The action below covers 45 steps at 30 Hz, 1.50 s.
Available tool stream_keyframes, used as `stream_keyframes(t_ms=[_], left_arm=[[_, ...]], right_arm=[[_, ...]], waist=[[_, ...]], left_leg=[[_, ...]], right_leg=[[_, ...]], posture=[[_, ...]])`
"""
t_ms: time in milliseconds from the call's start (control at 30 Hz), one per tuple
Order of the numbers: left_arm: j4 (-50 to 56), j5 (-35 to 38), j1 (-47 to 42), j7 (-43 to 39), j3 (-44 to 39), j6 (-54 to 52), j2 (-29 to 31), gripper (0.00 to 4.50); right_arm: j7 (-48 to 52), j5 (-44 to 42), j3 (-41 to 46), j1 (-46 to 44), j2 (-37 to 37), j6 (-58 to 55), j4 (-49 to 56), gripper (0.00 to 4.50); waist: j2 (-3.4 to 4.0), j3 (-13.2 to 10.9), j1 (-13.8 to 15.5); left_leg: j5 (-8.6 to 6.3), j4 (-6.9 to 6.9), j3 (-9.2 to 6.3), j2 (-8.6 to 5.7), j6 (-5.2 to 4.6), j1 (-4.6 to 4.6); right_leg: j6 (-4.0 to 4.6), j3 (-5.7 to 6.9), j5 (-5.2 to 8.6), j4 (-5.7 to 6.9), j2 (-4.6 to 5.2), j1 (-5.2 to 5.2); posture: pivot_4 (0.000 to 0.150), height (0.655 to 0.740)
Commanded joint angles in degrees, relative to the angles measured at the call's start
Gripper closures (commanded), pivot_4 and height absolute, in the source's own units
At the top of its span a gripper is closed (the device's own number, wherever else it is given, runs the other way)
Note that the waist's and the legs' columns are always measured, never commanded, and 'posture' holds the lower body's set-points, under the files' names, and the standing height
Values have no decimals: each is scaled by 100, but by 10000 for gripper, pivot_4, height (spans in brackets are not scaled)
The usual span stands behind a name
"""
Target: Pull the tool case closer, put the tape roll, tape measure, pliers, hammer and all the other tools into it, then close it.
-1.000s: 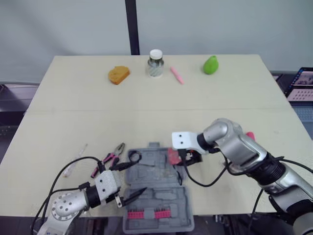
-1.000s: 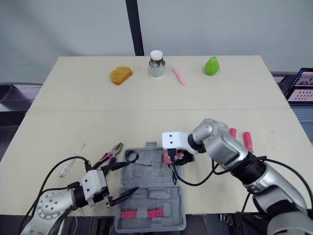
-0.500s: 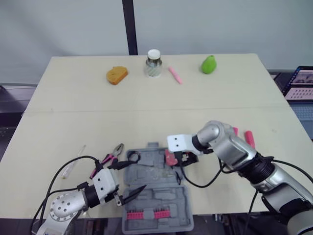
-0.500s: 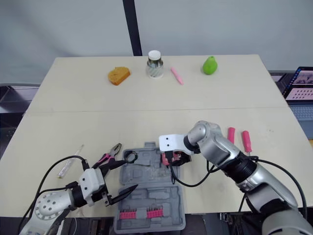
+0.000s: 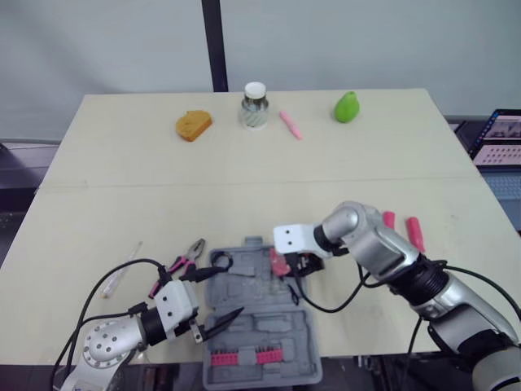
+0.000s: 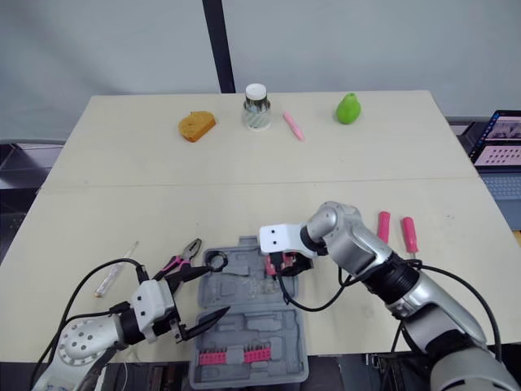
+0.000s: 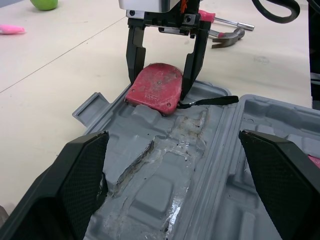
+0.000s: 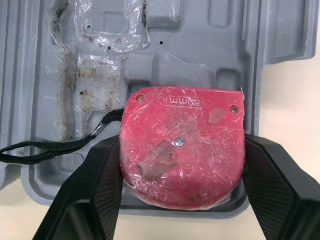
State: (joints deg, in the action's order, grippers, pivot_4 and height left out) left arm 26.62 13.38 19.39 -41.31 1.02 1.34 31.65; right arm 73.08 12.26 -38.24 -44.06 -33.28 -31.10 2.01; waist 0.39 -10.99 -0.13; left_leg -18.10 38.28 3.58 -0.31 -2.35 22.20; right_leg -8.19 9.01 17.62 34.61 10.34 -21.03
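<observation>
The right fingers (image 7: 135, 55) clamp the red tape measure (image 8: 182, 145) at the far right corner of the open tool case (image 5: 260, 334) on the counter's (image 5: 244, 179) near edge; the left fingers (image 7: 82, 185) gape wide.

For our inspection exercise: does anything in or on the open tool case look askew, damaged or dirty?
Yes. The red tape measure, clamped in the right gripper, rests tilted on the tool case rim rather than seated in a recess. Crumpled clear film with dark grime clings to the moulded recesses beside it.
</observation>
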Motion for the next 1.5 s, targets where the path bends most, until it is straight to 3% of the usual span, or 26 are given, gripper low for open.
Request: stream_keyframes(t_ms=[33, 267, 367, 633, 767, 1000, 1133, 1467, 1500], left_arm=[[193, 30, 37, 24, -4, 50, -22, 0], [185, 13, 24, 22, 27, 50, -27, 0], [183, 8, 29, 15, 32, 61, -24, 0], [202, 26, 52, -10, 11, 64, -4, 0], [236, 39, 62, -23, 21, 52, 3, 0], [198, 66, 33, -82, 8, 45, 37, 0], [171, 65, -98, -123, 53, -2, 33, 0], [212, 85, -100, -200, -1, -47, 81, 0], [216, 84, -95, -206, -9, -51, 87, 0]], right_arm=[[60, -22, 82, -115, 49, 53, 148, 16062], [79, -38, 101, -118, 46, 66, 164, 16062], [85, -54, 123, -121, 39, 71, 181, 672], [401, -400, 438, -178, -208, -94, 608, 672], [529, -1176, 1072, 36, -269, -178, 1035, 672], [74, -1761, 1893, 728, -87, 1096, 472, 672], [-110, -1816, 1974, 1120, 70, 1640, -104, 12970], [-456, -1874, 2032, 1408, 429, 2359, -820, 12970], [-473, -1868, 2030, 1425, 439, 2429, -876, 15675]], waist=[[0, 0, 0], [0, 0, 0], [0, 0, -1], [0, 0, 2], [0, 0, 4], [-3, 2, 7], [-4, 2, 10], [-3, 2, 4], [-3, 2, 9]], left_leg=[[0, 0, 0, 0, 0, 0], [0, 0, 1, 0, 0, 0], [0, 0, 1, 0, 0, 0], [0, 0, 1, 0, 0, 1], [0, -1, 0, 1, 0, 2], [0, -1, 2, -1, 0, 1], [0, -2, 1, -1, -1, 0], [1, -2, 5, 1, -2, -2], [1, -2, 5, 0, -2, -1]], right_leg=[[0, 0, 0, 0, 0, 0], [0, -1, 0, 2, 0, -1], [0, -1, 0, 1, 0, -1], [0, -1, 0, 1, 0, -2], [0, -1, 0, 1, 0, -2], [0, -1, 0, -2, 2, 2], [0, 1, 0, -1, 1, 2], [0, -1, 0, 2, -1, 1], [0, -1, 0, 1, -1, 1]], posture=[[1500, 7400], [1500, 7400], [1500, 7400], [1500, 7400], [1500, 7400], [1500, 7400], [1500, 7400], [1500, 7400], [1500, 7400]])
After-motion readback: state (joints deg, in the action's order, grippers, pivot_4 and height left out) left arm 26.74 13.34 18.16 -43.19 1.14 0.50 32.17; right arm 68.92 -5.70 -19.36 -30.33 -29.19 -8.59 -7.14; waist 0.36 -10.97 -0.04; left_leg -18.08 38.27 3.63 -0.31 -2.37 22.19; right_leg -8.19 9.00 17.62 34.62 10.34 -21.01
